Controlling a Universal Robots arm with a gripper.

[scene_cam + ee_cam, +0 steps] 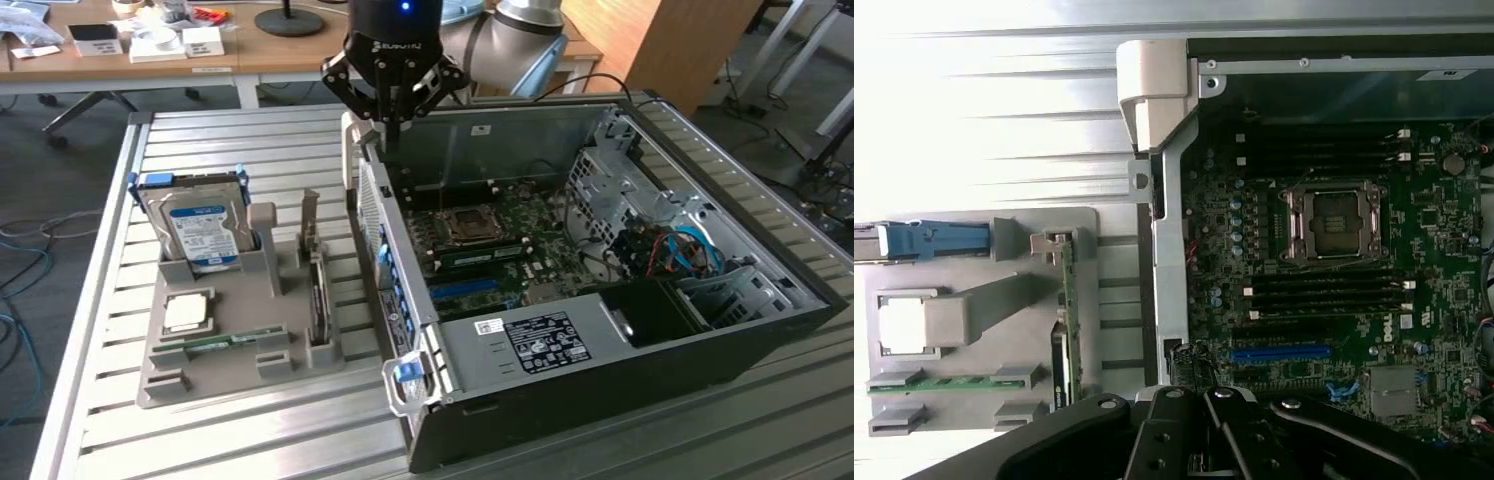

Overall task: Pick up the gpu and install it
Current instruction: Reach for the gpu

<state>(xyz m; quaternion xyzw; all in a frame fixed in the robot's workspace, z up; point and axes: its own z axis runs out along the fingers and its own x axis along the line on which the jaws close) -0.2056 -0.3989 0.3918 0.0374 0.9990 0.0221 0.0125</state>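
Above case (pixel 368 195) edge | hand (pixel 391 122) clenched, empty | gpu (pixel 320 298) upright in tray (pixel 234 388)

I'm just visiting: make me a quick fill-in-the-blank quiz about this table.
The gripper is ____ and holds nothing. The gpu stands in the gray holder, on the exterior view's ____ of the computer case. The hard drive beside it has a blue-and-____ label.
Missing: shut; left; white.
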